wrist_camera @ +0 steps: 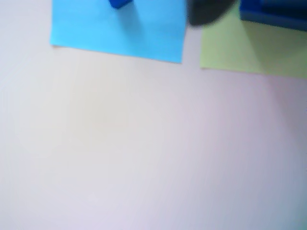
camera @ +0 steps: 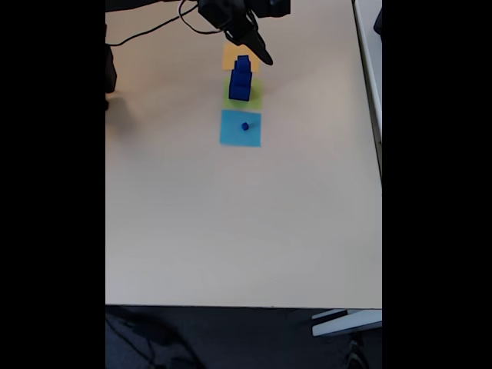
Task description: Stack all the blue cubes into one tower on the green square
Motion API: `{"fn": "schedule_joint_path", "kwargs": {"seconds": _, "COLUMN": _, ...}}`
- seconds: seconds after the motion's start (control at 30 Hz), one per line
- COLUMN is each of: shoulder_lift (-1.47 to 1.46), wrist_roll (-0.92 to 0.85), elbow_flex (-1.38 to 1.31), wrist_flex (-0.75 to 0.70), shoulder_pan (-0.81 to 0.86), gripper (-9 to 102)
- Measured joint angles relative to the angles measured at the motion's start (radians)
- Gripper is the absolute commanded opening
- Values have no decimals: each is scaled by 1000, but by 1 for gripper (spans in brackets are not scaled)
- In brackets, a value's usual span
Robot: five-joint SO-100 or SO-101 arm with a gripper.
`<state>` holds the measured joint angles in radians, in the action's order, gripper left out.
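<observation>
Three paper squares lie in a row on the pale tabletop (camera: 231, 231), and the green square (camera: 244, 94) sits in the middle of them. On the green square three of the blue cubes stand stacked, the large cube (camera: 240, 88) at the bottom, the medium cube (camera: 243, 64) on top of it and a smaller cube on top of that, its upper part showing against the orange-yellow square (camera: 228, 55) that lies just beyond the green one in the fixed view. On the near side of the green square lies the light-blue square (camera: 241, 127), and the small cube (camera: 245, 126) rests on it, apart from the tower. The pincer (camera: 264, 57) hangs just beside the top of the tower, on the right in the fixed view, with nothing visibly in it. Its dark tips are too small and blurred to say whether they are spread or pressed together.
</observation>
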<state>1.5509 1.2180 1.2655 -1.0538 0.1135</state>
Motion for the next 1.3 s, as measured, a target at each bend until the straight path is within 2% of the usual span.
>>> {"fn": "schedule_joint_path", "kwargs": {"seconds": 0.23, "shoulder_lift": -3, "wrist_roll": -6, "elbow_flex": 109, "wrist_flex": 32, "shoulder_pan": 51, "gripper": 22}}
{"fn": "schedule_joint_path", "kwargs": {"seconds": 0.43, "shoulder_lift": -5, "wrist_roll": -29, "elbow_flex": 242, "wrist_flex": 120, "shoulder_pan": 86, "gripper": 21}}
{"fn": "schedule_joint_path", "kwargs": {"seconds": 0.8, "shoulder_lift": -5, "wrist_roll": -48, "elbow_flex": 368, "wrist_flex": 184, "shoulder_pan": 91, "gripper": 20}}
{"fn": "schedule_joint_path", "kwargs": {"seconds": 1.3, "shoulder_lift": -40, "wrist_roll": -72, "elbow_flex": 554, "wrist_flex": 439, "shoulder_pan": 91, "gripper": 19}}
